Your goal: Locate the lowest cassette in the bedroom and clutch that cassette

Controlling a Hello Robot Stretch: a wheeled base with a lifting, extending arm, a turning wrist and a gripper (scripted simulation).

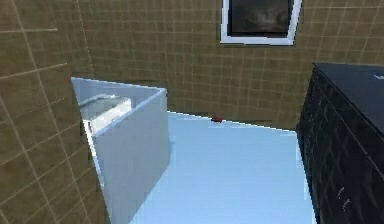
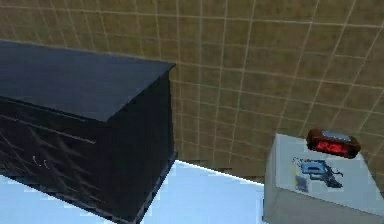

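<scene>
Base facing a tiled corner (image 1: 79, 40), arm side toward dark cabinet (image 2: 80, 110)

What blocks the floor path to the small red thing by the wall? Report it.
Nothing visible: pale blue floor runs bare to the small red thing by the tan tiled wall. A white box-shaped cabinet flanks the path at the forward view's left, a black dresser at its right.

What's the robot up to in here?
The robot is looking for a cassette. Ahead, floor runs between a pale cabinet and a dark dresser, and a small red thing lies by the far wall. Out to the side, a white stand beside the dresser bears a clock and a small flat bluish thing.
</scene>
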